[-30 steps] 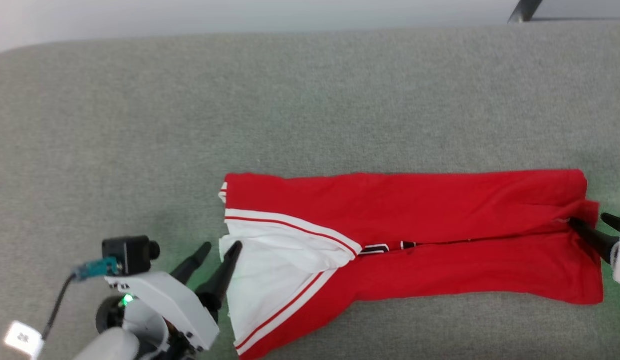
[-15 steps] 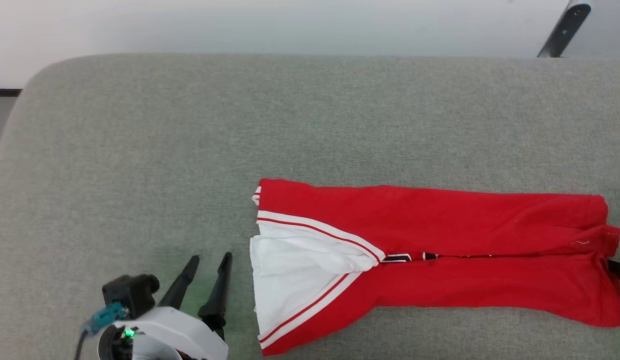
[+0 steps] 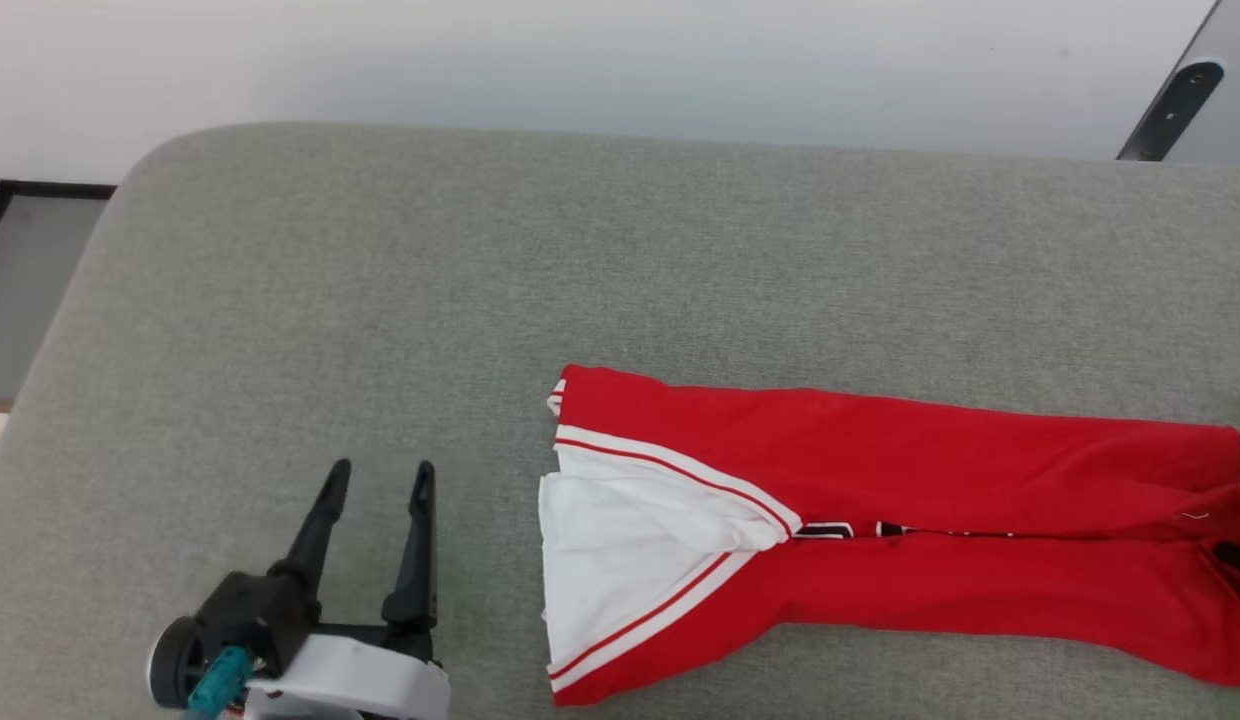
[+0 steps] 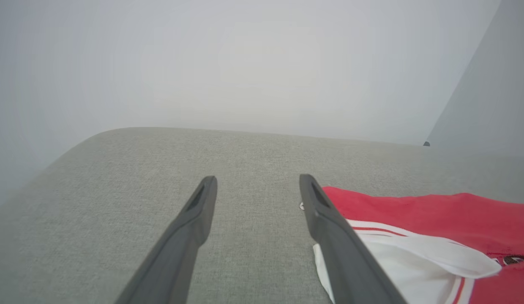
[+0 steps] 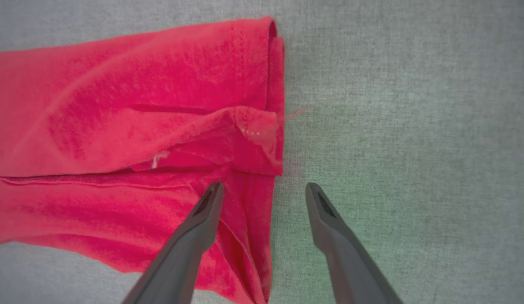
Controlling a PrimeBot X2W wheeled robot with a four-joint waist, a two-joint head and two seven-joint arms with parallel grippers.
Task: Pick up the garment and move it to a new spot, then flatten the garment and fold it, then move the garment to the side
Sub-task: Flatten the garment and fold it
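Garment: lies flat in the lower right of the head view, running off toward the right edge. It is a long narrow band. Both long sides are turned in and meet along a centre line, where a bit of dark print shows. The white sleeve with striped trim is at the band's left end, the red hem at the right.

Support: grey fabric-covered surface, pale wall behind it.

Left gripper: lower left of the head view, beside the sleeve end but apart from it. Jaws spread, nothing between them.

Right gripper: in the right wrist view, one finger sits over red cloth and the other over bare grey surface, so it straddles the hem edge. Jaws spread, not clamped on anything. Cannot tell whether the finger touches the cloth.

Judgement: the lengthwise folds look done and the cloth is let go. One gripper at each end suits an end-to-end fold next. Moving it aside is not yet done.
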